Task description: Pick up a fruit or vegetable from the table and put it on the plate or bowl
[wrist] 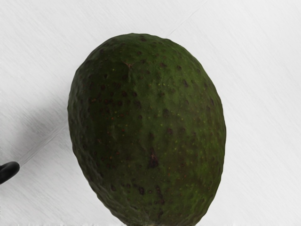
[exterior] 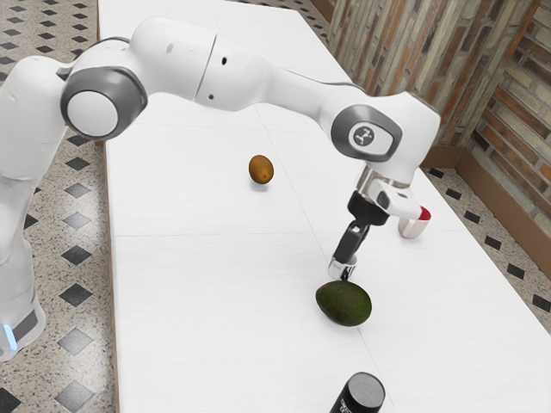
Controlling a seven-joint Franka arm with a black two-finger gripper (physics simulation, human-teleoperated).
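Avocado is lying on the table just beneath the jaws, whose opening I cannot tell, one end being cut off in the wrist view.

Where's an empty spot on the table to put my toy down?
The table is bare on the exterior view's left of the avocado, nearer than the brown fruit. The far end beyond that fruit is bare too. It's crowded by the avocado: the gripper hangs just above it, and a black can stands close.
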